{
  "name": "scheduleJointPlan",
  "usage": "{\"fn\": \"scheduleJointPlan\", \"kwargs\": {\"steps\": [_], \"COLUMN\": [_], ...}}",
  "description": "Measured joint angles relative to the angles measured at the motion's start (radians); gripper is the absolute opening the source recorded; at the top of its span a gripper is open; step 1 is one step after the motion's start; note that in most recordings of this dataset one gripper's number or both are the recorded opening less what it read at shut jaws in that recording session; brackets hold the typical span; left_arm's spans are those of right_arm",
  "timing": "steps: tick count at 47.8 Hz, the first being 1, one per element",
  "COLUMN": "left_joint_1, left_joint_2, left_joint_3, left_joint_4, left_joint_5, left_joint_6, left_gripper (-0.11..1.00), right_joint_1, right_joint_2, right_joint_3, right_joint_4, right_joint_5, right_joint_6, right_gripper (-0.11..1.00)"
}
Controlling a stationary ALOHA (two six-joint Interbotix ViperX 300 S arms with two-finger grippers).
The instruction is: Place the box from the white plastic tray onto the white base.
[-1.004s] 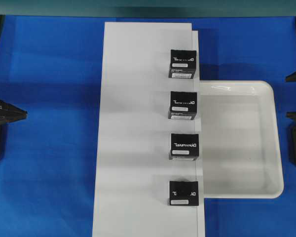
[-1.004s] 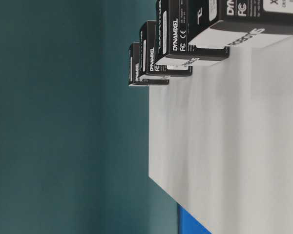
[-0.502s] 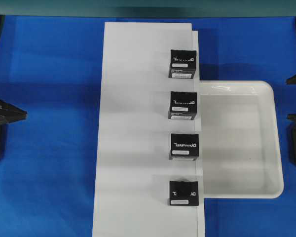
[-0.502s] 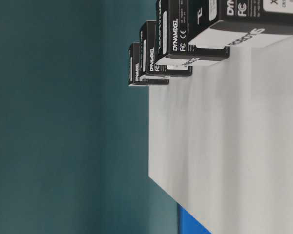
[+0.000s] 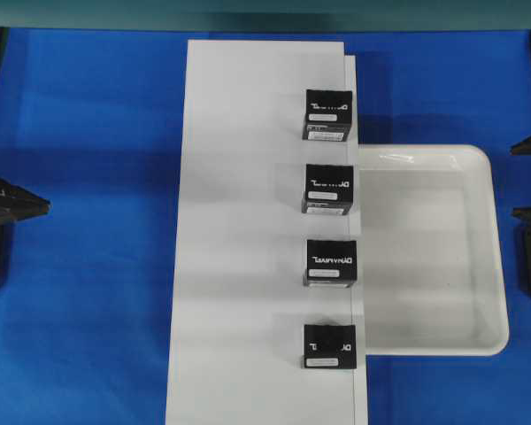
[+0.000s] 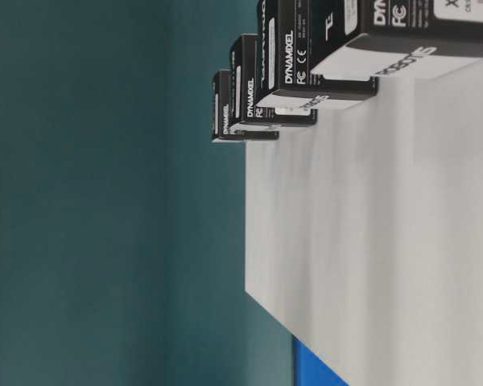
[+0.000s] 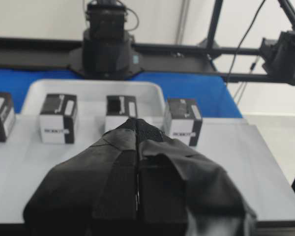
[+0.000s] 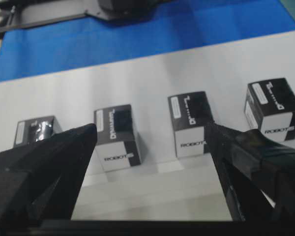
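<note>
Box (image 5: 329,344) with the dark patch over its white lettering stands on the white base (image 5: 239,248), at its edge next to the white plastic tray (image 5: 491,266). It is the nearest of 4 in a row; the other 3 black boxes (image 5: 328,188) also carry large white lettering. The glossy tray lies just beside the base, and nothing is seen inside it.

From the right wrist view, the right hand (image 8: 147,167) has its 2 fingers (image 8: 44,172) wide apart and holds nothing; the row of boxes stands ahead of it, and the box with the dark patch is just beyond its left finger. The left hand (image 7: 137,147) has its fingers pressed together, with nothing between them; the boxes and the tray are ahead of it, well apart. Blue worktop (image 5: 88,266) carries everything.
</note>
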Motion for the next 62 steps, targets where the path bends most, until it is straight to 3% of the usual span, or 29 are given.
{"fn": "scheduleJointPlan", "kwargs": {"steps": [16,30,40,62], "left_joint_1": [0.012,0.071,0.071,0.055], "left_joint_2": [0.009,0.031,0.061,0.094], "left_joint_3": [0.0,-0.005,-0.031,-0.032], "left_joint_4": [0.0,0.0,0.002,0.002], "left_joint_5": [-0.051,-0.158,-0.169,-0.132], "left_joint_6": [0.009,-0.002,-0.009,-0.009], "left_gripper": [-0.07,-0.07,-0.07,-0.07], "right_joint_1": [0.0,0.002,0.0,0.0], "right_joint_2": [-0.011,-0.017,-0.018,-0.028], "right_joint_3": [0.031,0.066,0.071,0.077], "right_joint_4": [0.003,0.003,0.003,0.005], "right_joint_5": [-0.023,-0.069,-0.071,-0.071], "right_joint_6": [0.012,0.018,0.051,0.046], "right_gripper": [0.99,0.99,0.99,0.99]}}
